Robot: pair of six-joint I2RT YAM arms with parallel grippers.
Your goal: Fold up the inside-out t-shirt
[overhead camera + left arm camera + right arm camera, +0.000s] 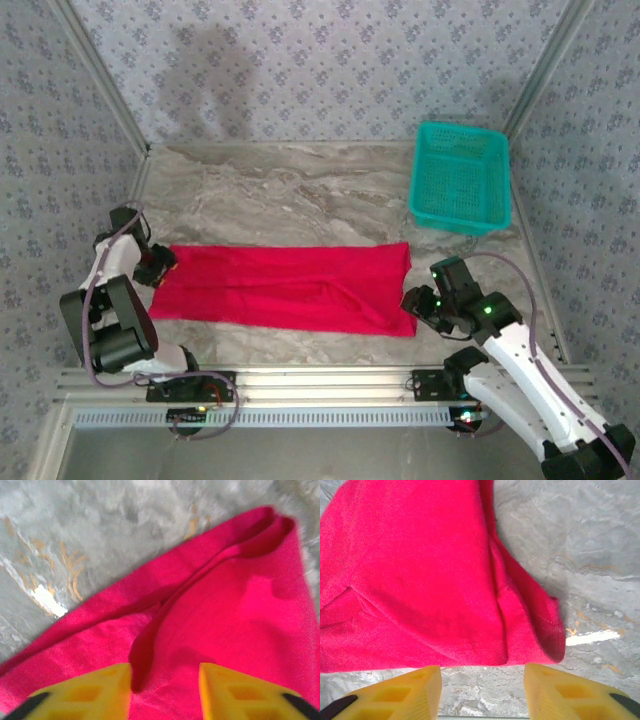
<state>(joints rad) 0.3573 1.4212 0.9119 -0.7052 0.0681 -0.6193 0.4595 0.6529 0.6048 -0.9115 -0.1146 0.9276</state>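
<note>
T-shirt (285,288), a long red band, lies flat on the desk (300,190) at lower centre of the top view, with its long axis running left to right. Left pincer (160,262), jaws apart and empty, sits over the band's left end. Right pincer (418,303), likewise open and holding nothing, stands just off the lower right corner. Each arm is nearest its own end. Basket (460,178), upper right, is well apart from the shirt, with nothing seen inside.

teal mesh basket (460,178) occupying the far right corner, red t-shirt (290,285) lying flat along the near edge, bare marble table (270,190) stretching open behind it, patterned walls (300,60) closing in three sides
</note>
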